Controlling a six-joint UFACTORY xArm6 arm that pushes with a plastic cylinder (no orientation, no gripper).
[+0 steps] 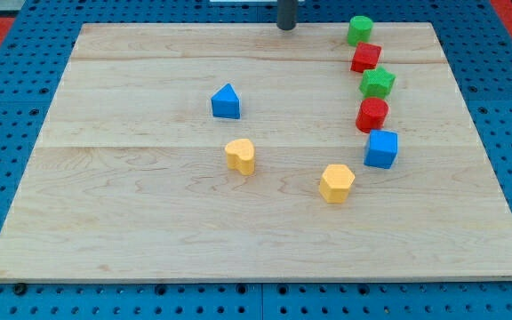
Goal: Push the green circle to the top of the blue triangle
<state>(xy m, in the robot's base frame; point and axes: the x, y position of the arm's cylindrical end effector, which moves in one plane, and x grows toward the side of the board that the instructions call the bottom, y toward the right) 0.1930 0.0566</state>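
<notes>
My tip (286,28) stood at the view's top edge of the counter (132,222), a little right of centre, with only the short dark lower end of the rod showing. There were no fingers on this arm, just the rod, so nothing was spread, pressed together or pinching. The tip touched no block. The nearest block was the green circle (359,29), well to its right at nearly the same height in the view.

The green circle sat at the head of a column of blocks down the view's right side. Just below it, touching or nearly touching, lay a red block (366,58) whose shape I could not make out for certain. Under that came a green star (378,84), then a red circle (372,115), then a blue cube (381,148) at the foot of the column. The five ran close together, each just beside the next.

The blue triangle (226,102) stood alone left of centre, well apart from the green circle and from my tip, which was above it and to its right in the view. The counter directly above the triangle held no block.

Below the triangle, slightly right, lay a yellow heart (240,156). Farther right and lower was a yellow hexagon (337,183), near the blue cube but not touching it.

The counter was a pale wooden board resting on a blue pegboard (7,133).
</notes>
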